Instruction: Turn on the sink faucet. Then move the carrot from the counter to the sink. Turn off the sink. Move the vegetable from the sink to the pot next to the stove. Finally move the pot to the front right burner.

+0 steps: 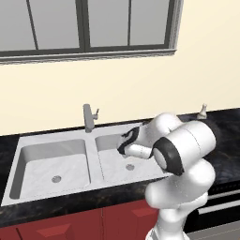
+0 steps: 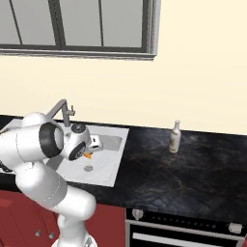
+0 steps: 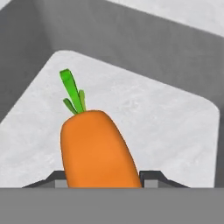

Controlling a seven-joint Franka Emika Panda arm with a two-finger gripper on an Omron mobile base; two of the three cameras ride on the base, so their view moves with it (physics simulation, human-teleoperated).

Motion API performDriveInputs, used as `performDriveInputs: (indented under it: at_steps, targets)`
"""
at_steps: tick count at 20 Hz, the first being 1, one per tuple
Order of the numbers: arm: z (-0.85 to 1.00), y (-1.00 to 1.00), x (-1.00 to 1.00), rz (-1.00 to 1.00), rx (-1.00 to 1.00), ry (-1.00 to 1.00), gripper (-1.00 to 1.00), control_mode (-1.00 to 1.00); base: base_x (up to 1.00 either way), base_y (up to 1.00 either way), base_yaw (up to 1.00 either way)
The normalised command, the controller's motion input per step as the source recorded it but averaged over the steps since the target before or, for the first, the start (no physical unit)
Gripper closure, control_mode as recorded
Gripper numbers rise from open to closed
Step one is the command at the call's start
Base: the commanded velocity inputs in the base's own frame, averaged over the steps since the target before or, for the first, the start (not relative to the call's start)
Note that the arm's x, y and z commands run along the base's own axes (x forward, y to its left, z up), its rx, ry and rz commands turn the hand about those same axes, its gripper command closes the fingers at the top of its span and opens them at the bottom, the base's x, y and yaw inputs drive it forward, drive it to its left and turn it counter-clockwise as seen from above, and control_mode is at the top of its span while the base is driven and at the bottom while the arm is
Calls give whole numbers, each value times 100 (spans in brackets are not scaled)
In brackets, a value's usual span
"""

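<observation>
left base: pincer [image 1: 123,146] down over the right bowl of the sink [image 1: 51,145], faucet [image 1: 87,117] behind it, to its left. right base: carrot [image 2: 88,155] tip pokes out under the pincer [image 2: 91,150], above the drain. hand: carrot [image 3: 97,146] sits between the fingers, stem pointing away, bowl floor beyond it; pincer looks clamped on it. likely light, stiff, smooth when wet; take it mid-body.
</observation>
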Motion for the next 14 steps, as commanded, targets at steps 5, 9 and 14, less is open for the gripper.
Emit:
performDriveInputs:
  at_steps: [5,9,14]
  targets:
    - [100,-16,-20,-9,0,1,100,-100,0,0,0]
    - [100,-3,-4,-8,0,4,100,-100,0,0,0]
    - [100,0,-11,-10,0,11,100,-100,0,0,0]
